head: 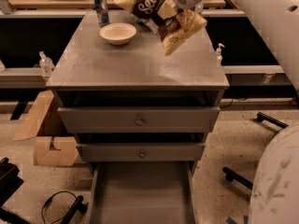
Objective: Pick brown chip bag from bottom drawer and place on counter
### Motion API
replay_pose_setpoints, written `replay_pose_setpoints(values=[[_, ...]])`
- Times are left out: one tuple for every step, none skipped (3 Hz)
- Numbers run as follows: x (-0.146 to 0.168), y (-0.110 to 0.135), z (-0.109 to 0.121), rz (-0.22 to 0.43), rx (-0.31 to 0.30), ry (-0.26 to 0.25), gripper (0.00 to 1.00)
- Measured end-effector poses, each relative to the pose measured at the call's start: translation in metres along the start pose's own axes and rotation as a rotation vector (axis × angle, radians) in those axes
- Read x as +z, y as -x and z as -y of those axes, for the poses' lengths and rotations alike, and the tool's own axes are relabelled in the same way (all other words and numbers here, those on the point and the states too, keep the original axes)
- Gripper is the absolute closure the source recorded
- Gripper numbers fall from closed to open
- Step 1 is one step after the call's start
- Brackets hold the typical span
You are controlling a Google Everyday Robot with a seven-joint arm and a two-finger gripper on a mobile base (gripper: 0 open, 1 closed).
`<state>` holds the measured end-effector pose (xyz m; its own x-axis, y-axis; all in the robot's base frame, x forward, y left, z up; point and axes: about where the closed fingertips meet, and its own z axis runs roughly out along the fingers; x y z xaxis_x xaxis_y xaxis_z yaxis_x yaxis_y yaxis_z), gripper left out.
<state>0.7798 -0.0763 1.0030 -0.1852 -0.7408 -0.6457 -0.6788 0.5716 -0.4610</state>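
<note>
The brown chip bag point(161, 15) hangs in the air over the back right of the grey counter point(140, 64), tan ends and dark middle with white lettering, tilted. My gripper point(174, 3) is opening at the bag's upper middle, at the top of the camera view, with the white arm coming in from the upper right. The bottom drawer point(142, 195) is pulled open below, its flat grey floor bare.
A white bowl point(117, 32) and a blue can point(101, 8) stand at the counter's back left. Two knob-fronted drawers point(139, 121) are slightly ajar. Cardboard boxes point(49, 139) sit on the floor left, a chair base point(243, 176) right. My white base point(275, 181) fills the lower right.
</note>
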Motion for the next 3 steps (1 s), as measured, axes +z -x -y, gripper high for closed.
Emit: replay_pose_setpoints(values=[[0.0024, -0.0001, -0.0017, -0.001, -0.001, 0.004, 0.08], [0.0041, -0.0002, -0.0028, -0.002, -0.001, 0.007, 0.0], [0.0041, -0.0002, -0.0029, -0.002, -0.001, 0.007, 0.0]])
